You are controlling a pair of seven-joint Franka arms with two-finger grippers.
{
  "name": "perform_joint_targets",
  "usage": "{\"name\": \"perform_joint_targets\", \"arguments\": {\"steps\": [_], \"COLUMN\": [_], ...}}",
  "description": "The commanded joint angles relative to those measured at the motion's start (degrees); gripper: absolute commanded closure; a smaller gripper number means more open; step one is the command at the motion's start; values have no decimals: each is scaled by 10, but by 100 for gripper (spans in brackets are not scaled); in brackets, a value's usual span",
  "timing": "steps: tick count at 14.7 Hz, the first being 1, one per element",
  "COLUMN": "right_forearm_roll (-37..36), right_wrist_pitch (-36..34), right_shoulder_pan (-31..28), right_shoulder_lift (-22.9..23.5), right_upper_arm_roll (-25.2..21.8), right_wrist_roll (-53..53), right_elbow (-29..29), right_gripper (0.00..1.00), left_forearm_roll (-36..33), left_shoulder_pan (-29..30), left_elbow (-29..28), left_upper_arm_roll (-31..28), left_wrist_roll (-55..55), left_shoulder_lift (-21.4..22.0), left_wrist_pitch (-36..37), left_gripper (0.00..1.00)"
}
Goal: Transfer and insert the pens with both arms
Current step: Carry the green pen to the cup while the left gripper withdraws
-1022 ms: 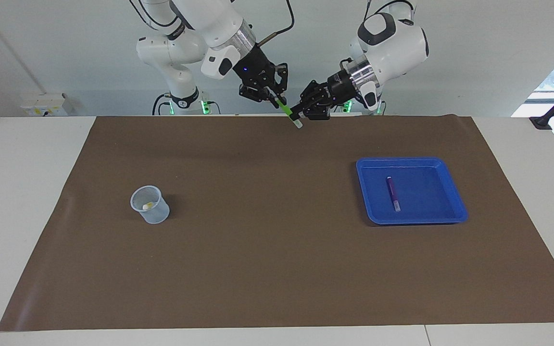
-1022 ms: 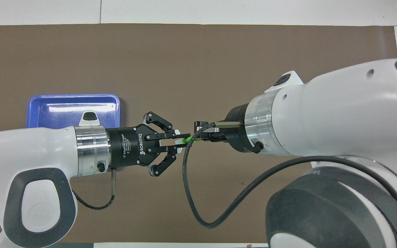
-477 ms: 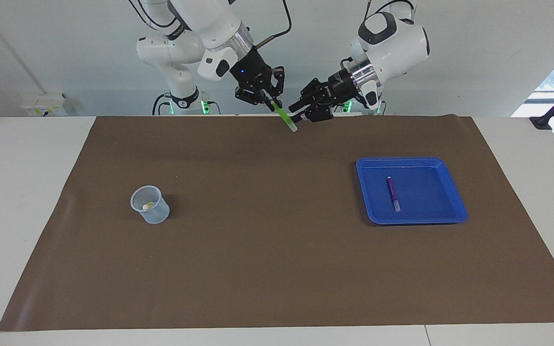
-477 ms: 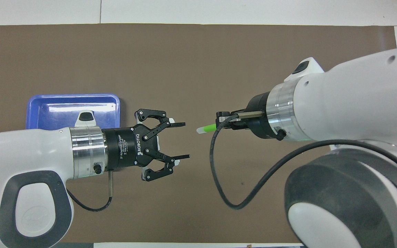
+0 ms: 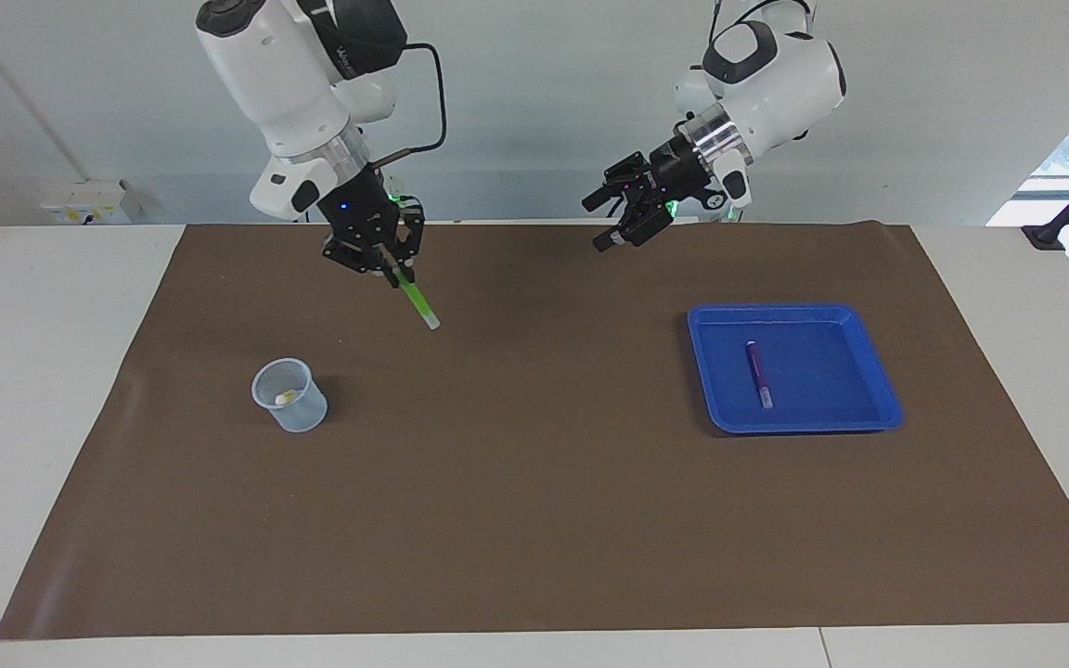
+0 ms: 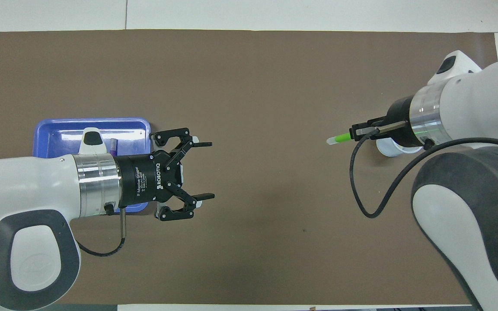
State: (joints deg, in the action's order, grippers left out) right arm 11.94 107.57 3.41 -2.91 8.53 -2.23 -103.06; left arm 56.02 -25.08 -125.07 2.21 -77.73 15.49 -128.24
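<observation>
The right gripper (image 5: 395, 272) is clamped on the green pen (image 5: 418, 302), which hangs slanted with its pale cap end lowest, up in the air over the brown mat (image 5: 534, 520) and about one o'clock from the plastic cup (image 5: 289, 395) in the facing view. A yellow pen (image 5: 285, 397) already lies inside that cup. The left gripper (image 5: 605, 223) hangs empty with its fingers spread, at about eleven o'clock from the blue tray (image 5: 878, 408), where the purple pen (image 5: 758, 373) lies flat.

The likeliest trouble is the slant: if the pen is lowered tilted, its cap could catch the cup's rim and tip the light cup, or the pen could slide off onto the mat. Released too high, it might bounce out.

The mat covers most of a white table (image 5: 24, 371); a plain pale wall stands at twelve o'clock, with a window at the two o'clock corner.
</observation>
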Motion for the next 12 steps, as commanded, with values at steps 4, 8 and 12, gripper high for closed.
{"name": "perform_joint_targets", "arguments": {"steps": [4,8,12], "right_forearm_roll": [-86,-87,-87], "right_wrist_pitch": [98,127,146], "right_shoulder_pan": [-2,-4,-12], "right_shoulder_lift": [-68,-50,-31], "right_upper_arm_roll": [-70,-109,-122], "right_wrist_roll": [-123,-186,-196], "right_elbow": [-140,-152,-157], "right_gripper": [100,100,100], "left_forearm_roll": [-106,-198,-288], "left_shoulder_pan": [85,130,165], "left_elbow": [-15,-30,-33], "left_upper_arm_roll": [0,0,0], "left_wrist_roll": [229,345,483], "left_shoulder_lift": [7,-4,-36], "left_wrist_pitch": [92,113,121], "left_gripper": [0,0,0]}}
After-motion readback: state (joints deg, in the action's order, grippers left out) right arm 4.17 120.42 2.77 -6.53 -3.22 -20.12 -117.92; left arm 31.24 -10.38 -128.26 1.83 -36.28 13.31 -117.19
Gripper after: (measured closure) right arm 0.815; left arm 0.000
